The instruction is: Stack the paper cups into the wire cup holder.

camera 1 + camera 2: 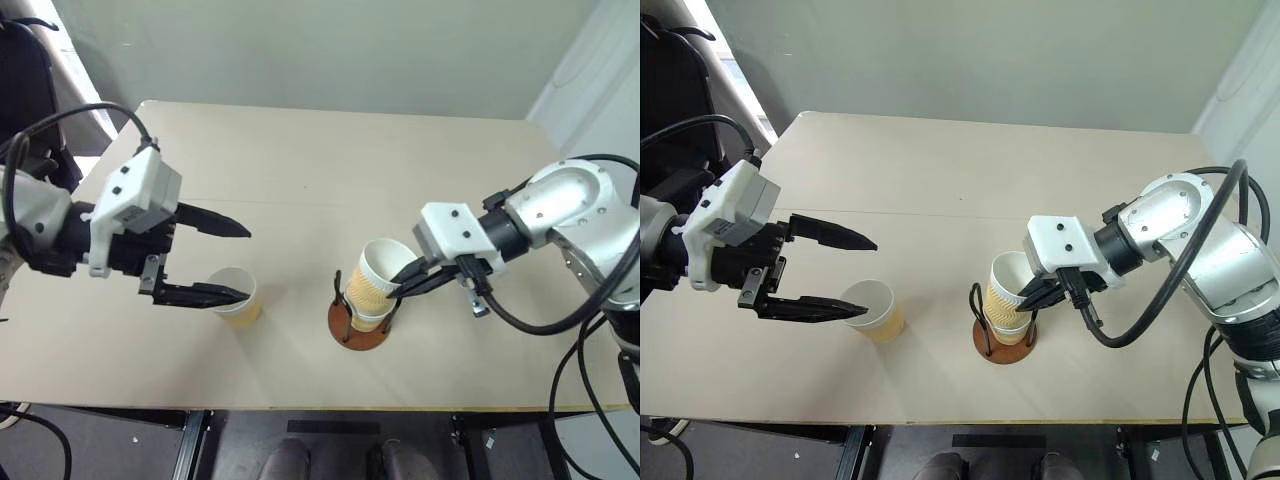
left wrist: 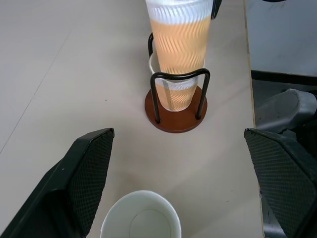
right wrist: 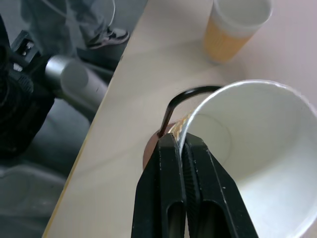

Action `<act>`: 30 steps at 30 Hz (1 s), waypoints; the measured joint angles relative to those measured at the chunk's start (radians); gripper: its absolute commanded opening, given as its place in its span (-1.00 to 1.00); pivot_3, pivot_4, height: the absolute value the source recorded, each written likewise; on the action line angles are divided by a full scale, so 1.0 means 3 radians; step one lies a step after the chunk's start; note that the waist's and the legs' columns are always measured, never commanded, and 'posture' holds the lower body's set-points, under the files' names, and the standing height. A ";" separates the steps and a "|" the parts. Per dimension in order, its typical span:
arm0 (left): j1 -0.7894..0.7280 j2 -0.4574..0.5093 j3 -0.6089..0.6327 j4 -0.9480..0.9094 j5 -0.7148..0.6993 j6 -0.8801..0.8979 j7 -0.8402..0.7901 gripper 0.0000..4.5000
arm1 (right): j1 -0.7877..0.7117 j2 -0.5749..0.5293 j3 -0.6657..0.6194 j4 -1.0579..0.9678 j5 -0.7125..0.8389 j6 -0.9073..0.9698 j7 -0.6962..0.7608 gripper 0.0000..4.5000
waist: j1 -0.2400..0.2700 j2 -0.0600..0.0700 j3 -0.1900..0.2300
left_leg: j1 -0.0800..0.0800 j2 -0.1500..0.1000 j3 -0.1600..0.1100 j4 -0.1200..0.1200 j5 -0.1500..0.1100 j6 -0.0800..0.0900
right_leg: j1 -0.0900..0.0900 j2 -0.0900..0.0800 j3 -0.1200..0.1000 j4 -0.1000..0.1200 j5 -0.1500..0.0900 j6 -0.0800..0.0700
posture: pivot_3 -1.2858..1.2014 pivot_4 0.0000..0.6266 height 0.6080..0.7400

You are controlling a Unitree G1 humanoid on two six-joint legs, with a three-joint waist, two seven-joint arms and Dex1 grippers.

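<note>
Two tan paper cups [image 1: 372,287] sit nested, tilted, in the wire cup holder [image 1: 358,326]; a third cup [image 1: 236,296] stands upright to its left.

Left gripper [image 1: 232,262] has its black fingers spread wide above the lone tan paper cup [image 1: 236,296], bare beige table [image 1: 300,180] past them. The black-wire holder on its reddish-brown base [image 1: 358,322], cups stacked inside, blocks things by the right gripper [image 1: 398,280].
</note>
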State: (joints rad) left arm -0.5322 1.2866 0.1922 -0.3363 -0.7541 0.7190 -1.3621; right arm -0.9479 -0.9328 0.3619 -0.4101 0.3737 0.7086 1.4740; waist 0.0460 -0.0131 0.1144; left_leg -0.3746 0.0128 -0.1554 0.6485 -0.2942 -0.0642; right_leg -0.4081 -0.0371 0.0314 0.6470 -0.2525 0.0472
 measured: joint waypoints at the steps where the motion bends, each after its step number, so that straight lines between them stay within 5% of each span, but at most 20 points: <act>1: 0.0004 0.0001 0.0002 -0.0001 0.0000 0.0000 0.0001 1.00 | 0.0000 -0.0022 0.0021 0.0002 -0.0029 0.0000 0.0003 -0.71 | 0.0000 0.0000 0.0000 | 0.0000 0.0000 0.0000 0.0000 0.0000 0.0000 | 0.0000 0.0000 0.0000 0.0000 0.0000 0.0000 | 0.03 -0.52 1.00; 12: 0.0208 0.0144 -0.0005 -0.0001 0.0227 -0.0089 -0.0012 1.00 | -0.0002 0.0028 -0.0042 0.0037 0.0041 0.0090 -0.0032 0.97 | -0.0003 0.0000 0.0000 | 0.0000 0.0001 -0.0001 -0.0001 0.0000 0.0000 | -0.0001 0.0001 0.0000 0.0000 0.0000 0.0000 | 0.03 -0.52 1.00; 17: 0.0502 0.0297 -0.0075 0.0133 0.0662 -0.0323 -0.0025 1.00 | 0.0154 0.0032 -0.0648 0.0270 0.0375 0.0260 -0.0190 0.97 | 0.0004 -0.0003 -0.0002 | 0.0001 0.0000 -0.0009 0.0000 0.0000 0.0000 | 0.0000 0.0001 0.0000 -0.0002 -0.0001 -0.0001 | 0.03 -0.52 1.00; 23: 0.0656 0.0318 -0.0326 0.0424 0.1138 -0.0601 0.0028 1.00 | 0.0872 0.0060 -0.1903 0.0371 0.1597 0.0877 -0.0321 0.97 | 0.0053 -0.0005 -0.0003 | -0.0002 -0.0002 0.0006 -0.0003 0.0001 -0.0001 | -0.0004 0.0000 0.0002 -0.0002 -0.0002 -0.0003 | 0.03 -0.52 1.00; 30: 0.0541 0.0052 -0.0570 0.0415 0.1208 -0.0660 0.0021 1.00 | 0.0931 0.0063 -0.2180 -0.0092 0.2369 0.1125 -0.0853 0.97 | 0.0008 -0.0006 -0.0004 | 0.0007 -0.0001 0.0012 -0.0001 0.0001 -0.0003 | -0.0001 0.0002 0.0002 -0.0003 -0.0004 -0.0006 | 0.03 -0.52 1.00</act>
State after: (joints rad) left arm -0.3698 1.3023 0.0212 -0.2118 -0.3917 0.5211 -1.3558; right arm -0.6685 -0.9140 -0.2920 -0.4378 1.0843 1.0462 1.2182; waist 0.0483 -0.0150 0.1133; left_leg -0.3724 0.0126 -0.1517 0.6483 -0.2940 -0.0651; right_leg -0.4085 -0.0365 0.0320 0.6461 -0.2536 0.0453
